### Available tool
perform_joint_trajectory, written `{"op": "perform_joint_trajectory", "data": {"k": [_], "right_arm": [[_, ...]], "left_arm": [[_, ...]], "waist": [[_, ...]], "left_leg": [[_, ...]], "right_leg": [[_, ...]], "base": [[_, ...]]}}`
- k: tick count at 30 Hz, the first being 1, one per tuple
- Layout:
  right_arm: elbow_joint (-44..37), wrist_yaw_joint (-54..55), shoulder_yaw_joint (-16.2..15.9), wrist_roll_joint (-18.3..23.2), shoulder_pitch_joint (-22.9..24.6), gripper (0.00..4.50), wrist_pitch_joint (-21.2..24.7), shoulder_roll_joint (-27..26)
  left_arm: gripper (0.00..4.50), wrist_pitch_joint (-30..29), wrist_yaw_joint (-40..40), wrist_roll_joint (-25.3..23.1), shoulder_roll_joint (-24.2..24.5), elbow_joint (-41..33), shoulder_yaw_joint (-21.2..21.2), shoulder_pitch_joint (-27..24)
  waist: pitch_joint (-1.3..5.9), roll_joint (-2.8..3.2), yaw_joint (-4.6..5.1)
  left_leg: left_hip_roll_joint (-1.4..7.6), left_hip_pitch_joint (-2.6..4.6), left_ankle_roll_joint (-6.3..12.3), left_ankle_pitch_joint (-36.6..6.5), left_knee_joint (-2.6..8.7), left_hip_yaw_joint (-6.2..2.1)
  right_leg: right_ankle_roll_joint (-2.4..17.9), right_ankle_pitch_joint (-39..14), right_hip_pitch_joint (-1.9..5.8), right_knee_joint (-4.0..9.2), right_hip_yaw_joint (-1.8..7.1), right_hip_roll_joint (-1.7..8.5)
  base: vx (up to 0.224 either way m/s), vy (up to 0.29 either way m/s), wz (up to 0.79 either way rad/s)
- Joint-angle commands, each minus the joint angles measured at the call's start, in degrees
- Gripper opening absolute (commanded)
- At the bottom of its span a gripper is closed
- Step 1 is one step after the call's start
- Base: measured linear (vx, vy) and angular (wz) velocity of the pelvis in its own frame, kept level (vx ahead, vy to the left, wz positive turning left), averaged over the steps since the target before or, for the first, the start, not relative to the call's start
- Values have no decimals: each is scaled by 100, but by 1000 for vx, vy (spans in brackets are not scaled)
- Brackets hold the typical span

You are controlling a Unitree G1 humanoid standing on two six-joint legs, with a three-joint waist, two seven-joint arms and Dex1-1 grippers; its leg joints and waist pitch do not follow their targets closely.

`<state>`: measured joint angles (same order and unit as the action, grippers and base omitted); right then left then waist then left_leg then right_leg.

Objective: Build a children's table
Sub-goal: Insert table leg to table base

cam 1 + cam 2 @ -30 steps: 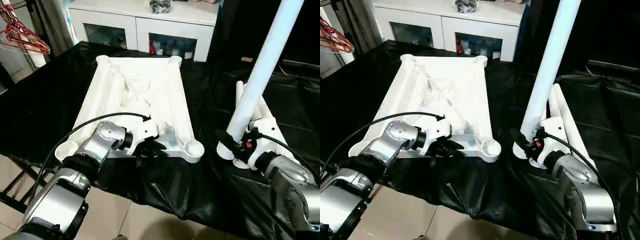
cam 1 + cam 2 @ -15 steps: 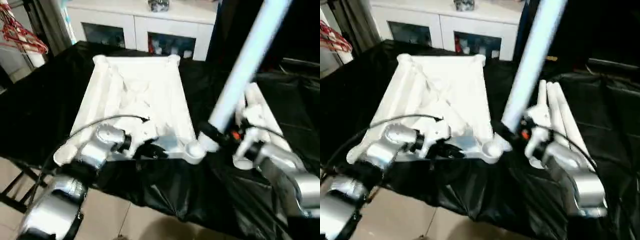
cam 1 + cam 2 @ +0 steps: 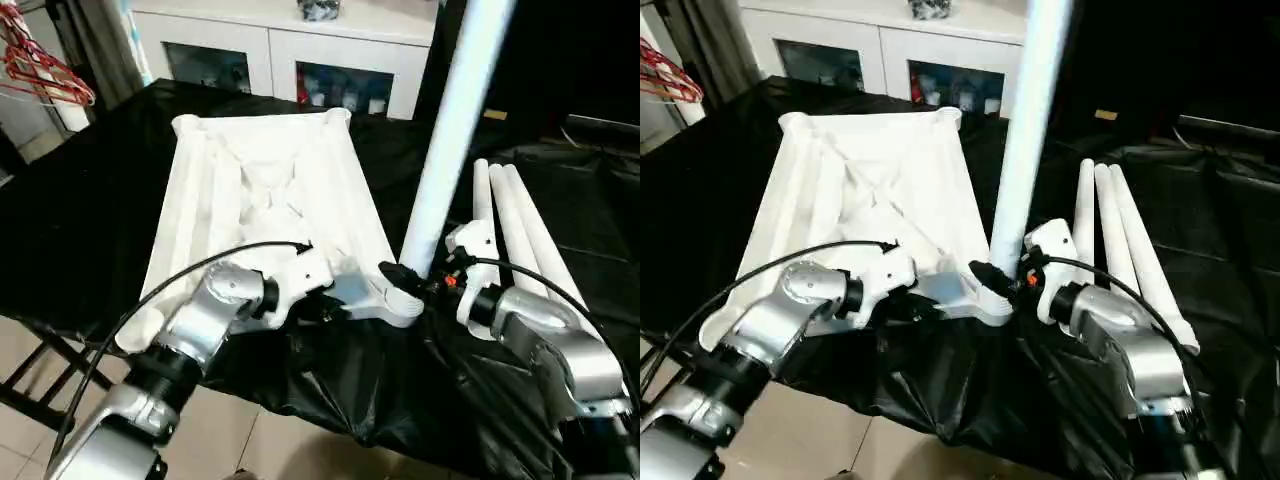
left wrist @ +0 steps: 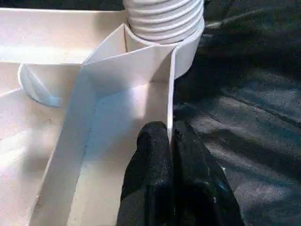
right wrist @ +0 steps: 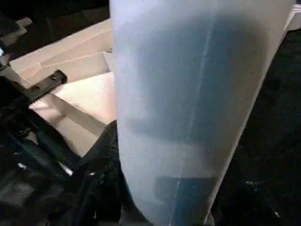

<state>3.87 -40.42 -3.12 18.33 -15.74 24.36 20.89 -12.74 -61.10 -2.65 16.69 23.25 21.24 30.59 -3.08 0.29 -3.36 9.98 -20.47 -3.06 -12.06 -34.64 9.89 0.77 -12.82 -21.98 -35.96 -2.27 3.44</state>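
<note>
The square white plastic table top [image 3: 265, 190] lies upside down on the black-draped worktop [image 3: 80, 210], its ribbed, cross-braced underside facing up and its near edge at the worktop's front. The left tool [image 4: 170, 141] is clenched on the thin upright rim wall of the top, just beside the near right corner socket [image 4: 190, 44], one black finger on each side of the wall. The right tool [image 3: 412, 282] grasps a long round tapered white leg [image 3: 455, 130] low down, close to its ribbed end, and holds it nearly upright with that ribbed end [image 4: 162, 19] seated at the corner socket. Three more white legs [image 3: 515, 235] lie side by side on the black cloth to the right, near the right forearm.

The parts look like light, hollow moulded plastic: stiff enough to push on, yet smooth and probably slippery between hard fingers. The rim wall is thin and may flex or slide if the top is pulled sideways, so the hold beside the socket, where ribs meet, seems the soundest place to brace. The leg is long, and a grip near its base leaves much lever above, so a small tilt could jam the ribbed end; it likely wants to be kept square to the socket while being pressed or turned home.
</note>
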Motion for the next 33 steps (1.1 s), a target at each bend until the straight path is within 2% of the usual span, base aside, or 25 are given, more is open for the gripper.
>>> {"op": "perform_joint_trajectory", "data": {"k": [1,12,15,21,22,23,24,26,27,30,32,33], "right_arm": [[207,-3,-56,-100,-47,190,-83,0],[783,-140,-49,-54,-174,190,-278,-186],[835,-90,141,95,-55,190,-329,-274],[929,8,415,268,253,190,-588,-475],[957,34,459,269,367,190,-709,-528],[981,54,498,275,466,190,-817,-578],[995,68,534,286,558,190,-907,-622],[1010,103,590,285,698,190,-1089,-686],[1011,112,613,287,742,190,-1154,-708],[1030,163,704,277,870,190,-1399,-780],[1059,199,763,272,948,190,-1609,-821],[1062,202,766,271,952,190,-1624,-824]], "left_arm": [[0,-58,-12,105,-21,-132,3,-84],[0,-244,105,129,-24,-301,-68,-98],[0,-246,158,151,-37,-256,-125,-73],[0,-217,256,139,-55,-150,-168,-3],[0,-198,279,133,-67,-104,-174,30],[0,-175,295,126,-75,-46,-181,71],[0,-156,301,121,-82,4,-184,104],[0,-107,352,104,-103,109,-203,170],[0,-92,358,101,-107,145,-207,194],[0,-33,405,79,-126,280,-224,276],[0,-6,411,74,-136,339,-228,307],[0,-3,411,73,-137,345,-229,310]], "waist": [[344,-79,-29],[339,-77,2],[348,-43,5],[351,-24,-11],[344,56,-17],[346,70,-17],[341,39,-10],[351,31,-25],[346,81,-31],[341,73,-29],[341,112,-24],[341,108,-23]], "left_leg": [[305,-13,401,-275,397,-92],[306,-9,395,-363,399,-93],[308,-4,392,-384,395,-92],[314,5,370,-468,407,-99],[314,8,338,-502,408,-106],[316,21,327,-540,405,-97],[317,14,320,-579,408,-93],[310,10,315,-605,417,-102],[309,13,308,-639,421,-109],[307,14,269,-806,432,-108],[311,17,242,-876,441,-112],[312,16,238,-889,444,-115]], "right_leg": [[1447,64,300,377,277,491],[1488,-86,301,396,275,490],[1527,49,298,390,280,491],[1558,50,297,396,272,490],[1564,21,285,394,272,491],[1554,23,271,416,274,485],[1546,34,275,422,279,484],[1533,65,297,418,274,487],[1533,0,292,420,271,487],[1493,-214,292,461,274,493],[1445,-377,275,481,271,490],[1444,-388,280,479,269,488]], "base": [[0,0,0],[0,0,0],[0,0,0],[0,0,0],[0,0,0],[0,0,0],[0,0,0],[0,0,0],[0,0,0],[0,0,0],[0,0,0],[0,0,0]]}}
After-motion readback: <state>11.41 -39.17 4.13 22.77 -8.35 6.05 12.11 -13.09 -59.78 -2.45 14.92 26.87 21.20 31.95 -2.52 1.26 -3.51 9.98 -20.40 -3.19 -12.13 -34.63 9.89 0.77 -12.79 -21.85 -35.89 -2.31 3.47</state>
